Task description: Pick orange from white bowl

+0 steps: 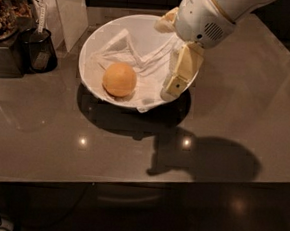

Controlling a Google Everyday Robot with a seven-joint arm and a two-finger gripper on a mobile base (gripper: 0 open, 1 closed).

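The orange [120, 79] lies in the white bowl [98, 36], on the white cloth lining, left of the bowl's middle. The bowl stands on the dark table top at the back, left of centre. My gripper [178, 75] hangs from the white arm [213, 12] over the bowl's right rim, to the right of the orange and apart from it. It holds nothing that I can see.
A dark cup-like container [39, 49] and a dark appliance with a jar of food [2, 21] stand at the left rear. A white panel [68, 6] stands left of the bowl, at the back. The brown glossy table [247, 95] stretches right and towards the front edge.
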